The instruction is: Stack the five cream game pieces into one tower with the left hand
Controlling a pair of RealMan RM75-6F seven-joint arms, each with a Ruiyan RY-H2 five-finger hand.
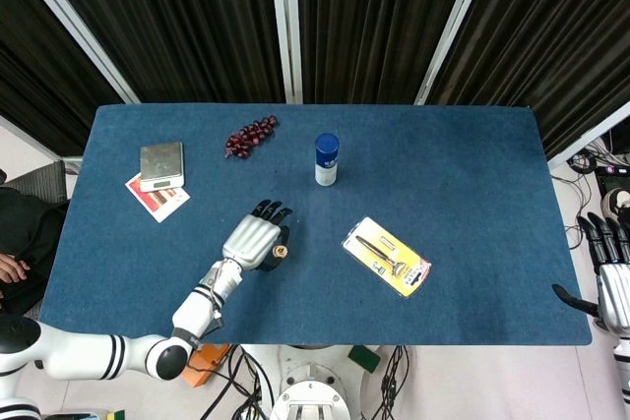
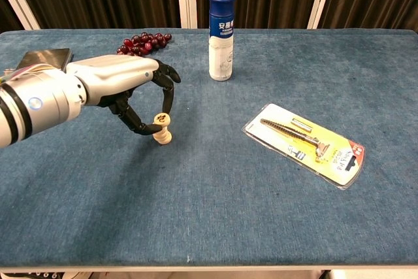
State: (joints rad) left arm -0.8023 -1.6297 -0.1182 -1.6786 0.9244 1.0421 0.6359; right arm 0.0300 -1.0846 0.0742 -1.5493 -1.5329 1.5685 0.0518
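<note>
A short tower of cream game pieces (image 2: 162, 135) stands on the blue table left of centre. My left hand (image 2: 124, 89) is right over it, pinching one cream piece (image 2: 160, 119) between thumb and a finger, directly atop the tower. From the head view the left hand (image 1: 252, 240) covers most of the tower, and only the top piece (image 1: 280, 252) peeks out at its right side. Whether the held piece touches the tower I cannot tell. My right hand (image 1: 612, 277) hangs off the table's right edge, fingers apart, holding nothing.
A blue-capped white bottle (image 2: 220, 36) stands behind the tower. Red grapes (image 2: 142, 42) lie at the back left. A packaged razor (image 2: 305, 144) lies to the right. A small scale (image 1: 161, 165) on a card sits far left.
</note>
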